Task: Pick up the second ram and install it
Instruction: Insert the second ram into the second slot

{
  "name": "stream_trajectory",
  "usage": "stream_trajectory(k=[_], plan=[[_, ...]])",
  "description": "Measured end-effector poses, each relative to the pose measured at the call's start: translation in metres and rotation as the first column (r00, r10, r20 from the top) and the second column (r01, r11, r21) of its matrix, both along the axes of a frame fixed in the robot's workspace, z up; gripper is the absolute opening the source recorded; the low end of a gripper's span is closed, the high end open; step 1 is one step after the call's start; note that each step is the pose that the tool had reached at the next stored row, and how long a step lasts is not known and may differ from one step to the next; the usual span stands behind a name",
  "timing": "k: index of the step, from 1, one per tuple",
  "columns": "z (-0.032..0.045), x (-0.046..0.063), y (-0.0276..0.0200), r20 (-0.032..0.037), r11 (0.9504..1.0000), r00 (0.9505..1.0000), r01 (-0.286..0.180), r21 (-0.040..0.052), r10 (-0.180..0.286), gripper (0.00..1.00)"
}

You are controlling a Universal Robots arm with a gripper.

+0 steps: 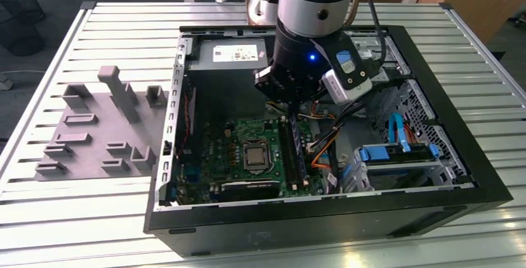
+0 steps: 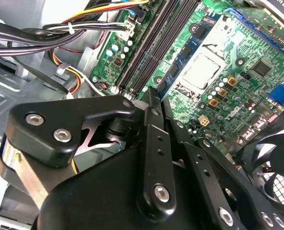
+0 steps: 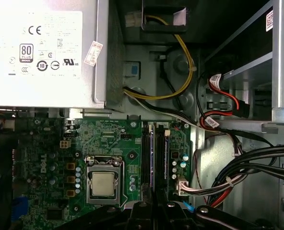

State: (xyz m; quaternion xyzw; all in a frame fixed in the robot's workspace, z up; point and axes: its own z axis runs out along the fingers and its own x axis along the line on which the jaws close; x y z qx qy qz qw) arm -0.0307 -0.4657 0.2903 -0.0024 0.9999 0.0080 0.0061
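Hand [image 2: 154,98] directly above second ram [image 3: 159,158], held above slot.

Exterior view: high and off to one side, angled down on the open computer case [image 1: 460,182] atop the slatted tabletop [image 1: 82,225]. Both wrist views: close inside the case, facing the green motherboard [image 2: 218,72] and processor socket [image 3: 103,182], shared between them.

Light came from overhead, pretty even, with glare streaks on the slatted table [image 1: 98,219] at the exterior view's bottom, a blown-out white power supply label [image 3: 41,48] upper left, and the case interior [image 1: 222,89] sitting in shadow.
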Motion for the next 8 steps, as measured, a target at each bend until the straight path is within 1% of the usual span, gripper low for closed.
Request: stream_trajectory(k=[4,8], plan=[[-0.0012,0.0000,-0.0006,0.0001,1.0000,1.0000,0.000,0.0004,0.000,0.14],[-0.0081,0.0000,-0.0047,0.0001,1.0000,1.0000,0.000,0.0002,0.000,0.14]])
